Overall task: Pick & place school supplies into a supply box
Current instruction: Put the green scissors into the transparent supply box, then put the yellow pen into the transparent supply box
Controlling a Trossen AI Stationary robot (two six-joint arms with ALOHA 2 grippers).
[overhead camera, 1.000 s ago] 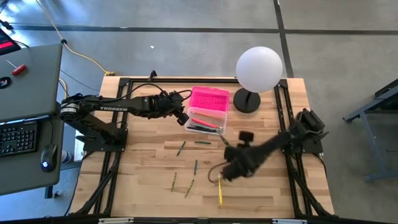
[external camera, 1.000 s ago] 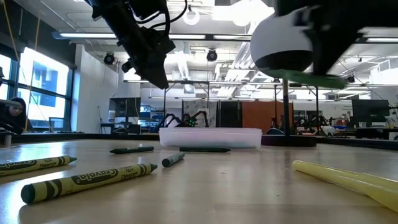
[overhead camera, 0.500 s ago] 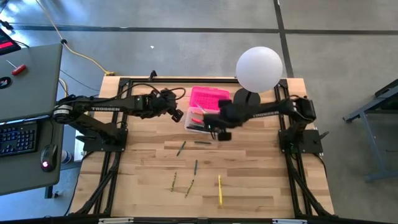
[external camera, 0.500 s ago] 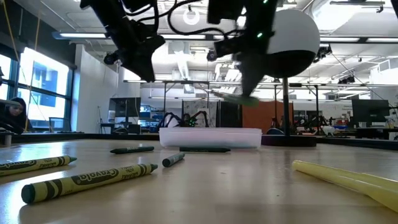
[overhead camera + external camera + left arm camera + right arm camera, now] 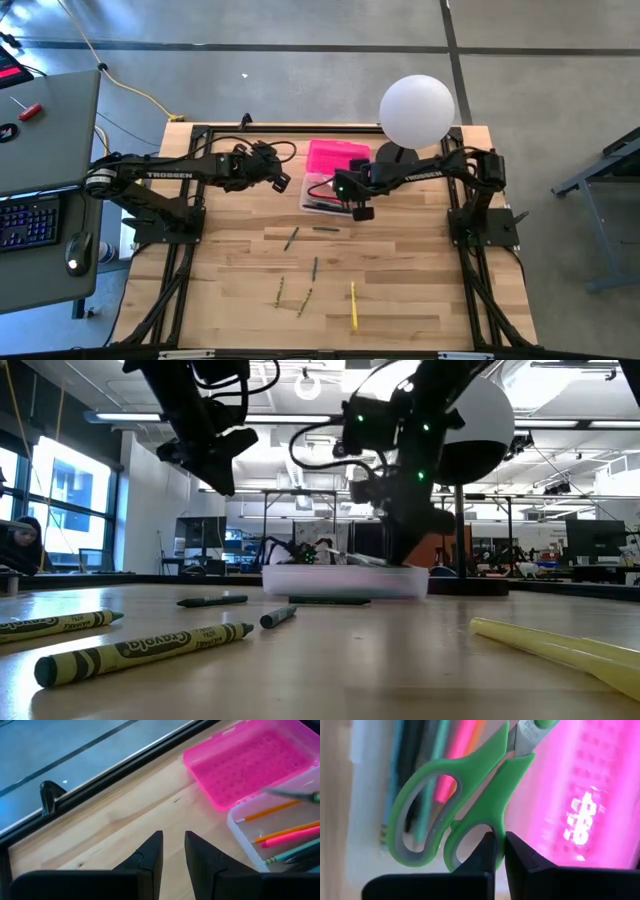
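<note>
The supply box lies open at the table's far middle, its clear tray (image 5: 322,196) holding several pens and its pink lid (image 5: 337,158) folded back behind it. My right gripper (image 5: 350,190) hovers low over the tray, shut on the green-handled scissors (image 5: 470,785). My left gripper (image 5: 275,178) hangs in the air just left of the box, open by a narrow gap and holding nothing (image 5: 173,845). Several crayons and pencils (image 5: 314,267) and a yellow pen (image 5: 353,305) lie flat on the near half of the table. My right gripper pinches the rim of the scissors' smaller finger loop (image 5: 487,827) between its two fingers (image 5: 517,852), coming from above. The scissors stick out beyond the fingertips, over the tray's pens and beside the pink lid. Whether they touch the tray I cannot tell.
A white globe lamp (image 5: 415,110) stands at the far right, close behind my right arm. A dark pencil (image 5: 325,229) and an olive one (image 5: 291,238) lie just in front of the box. A desk with a keyboard stands beyond the table's left edge.
My right gripper carried the scissors from the near right of the table, by the yellow pen, toward the far edge until it was over the box, then came down toward the tray. My left gripper drew back a little toward the table's left, away from the box.
</note>
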